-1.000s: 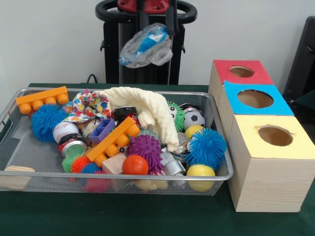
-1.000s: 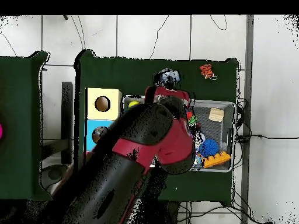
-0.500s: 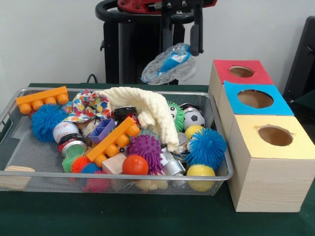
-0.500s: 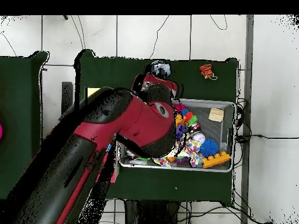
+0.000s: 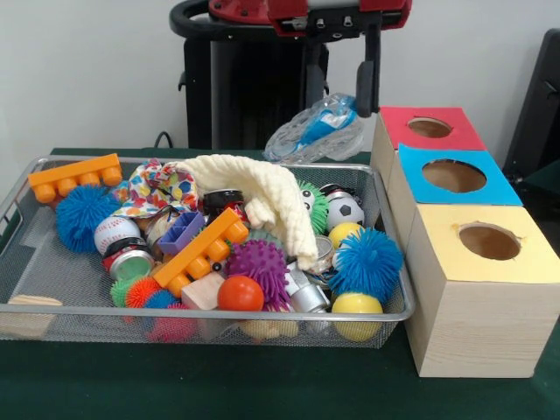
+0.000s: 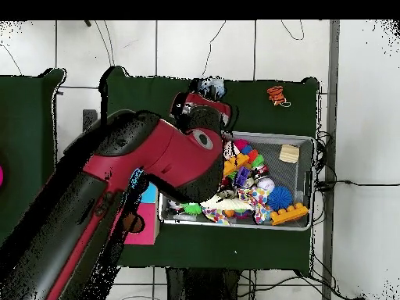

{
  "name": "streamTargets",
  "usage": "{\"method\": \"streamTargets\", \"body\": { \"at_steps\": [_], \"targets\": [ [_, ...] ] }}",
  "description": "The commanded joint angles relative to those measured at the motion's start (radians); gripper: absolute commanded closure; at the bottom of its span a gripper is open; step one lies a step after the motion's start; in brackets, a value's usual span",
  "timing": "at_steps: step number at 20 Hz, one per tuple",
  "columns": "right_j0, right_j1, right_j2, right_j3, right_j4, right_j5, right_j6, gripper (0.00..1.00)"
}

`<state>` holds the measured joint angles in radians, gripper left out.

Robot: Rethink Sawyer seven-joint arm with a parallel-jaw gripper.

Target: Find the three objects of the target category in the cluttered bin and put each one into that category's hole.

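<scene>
Red arm reaching down from above, gripper [image 5: 343, 92] clamped on a clear plastic bag [image 5: 317, 129] (blue inside), bag hanging high just off the wire bin's [image 5: 385, 317] near side, well away from the red-topped box [image 5: 411, 143]

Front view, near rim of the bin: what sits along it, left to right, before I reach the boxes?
Wooden block → orange ball → yellow ball → yellow-topped box.

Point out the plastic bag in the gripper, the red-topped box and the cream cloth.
plastic bag [image 5: 317, 129], front view, crumpled middle
red-topped box [image 5: 398, 122], front view, red top beside hole
cream cloth [image 5: 262, 192], front view, middle fold
</scene>
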<state>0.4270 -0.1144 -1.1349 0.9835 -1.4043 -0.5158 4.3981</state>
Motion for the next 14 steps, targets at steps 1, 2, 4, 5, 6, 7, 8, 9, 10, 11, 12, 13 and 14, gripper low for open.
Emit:
{"method": "streamTargets", "body": {
  "at_steps": [1,2,4,5,6,7,8,9,10,11,12,13,14],
  "targets": [
    [-0.005,0.046,0.011,-0.075,0.105,-0.055,0.319,1.00],
    [-0.005,0.050,0.002,-0.074,0.115,-0.061,0.320,1.00],
    [-0.006,0.058,-0.016,-0.075,0.137,-0.074,0.322,1.00],
    [-0.006,0.061,-0.023,-0.075,0.146,-0.080,0.323,1.00],
    [-0.005,0.056,-0.019,-0.077,0.147,-0.078,0.323,1.00],
    [-0.004,0.055,-0.021,-0.077,0.152,-0.083,0.323,1.00],
    [-0.004,0.053,-0.021,-0.079,0.154,-0.085,0.322,1.00],
    [-0.003,0.052,-0.021,-0.081,0.154,-0.087,0.322,1.00],
    [-0.002,0.052,-0.022,-0.082,0.157,-0.089,0.322,1.00],
    [-0.001,0.053,-0.024,-0.082,0.162,-0.093,0.322,1.00],
    [0.000,0.055,-0.028,-0.081,0.169,-0.100,0.323,1.00],
    [0.000,0.062,-0.039,-0.077,0.178,-0.119,0.325,1.00],
    [-0.002,0.074,-0.054,-0.071,0.193,-0.143,0.329,1.00]
  ]
}}
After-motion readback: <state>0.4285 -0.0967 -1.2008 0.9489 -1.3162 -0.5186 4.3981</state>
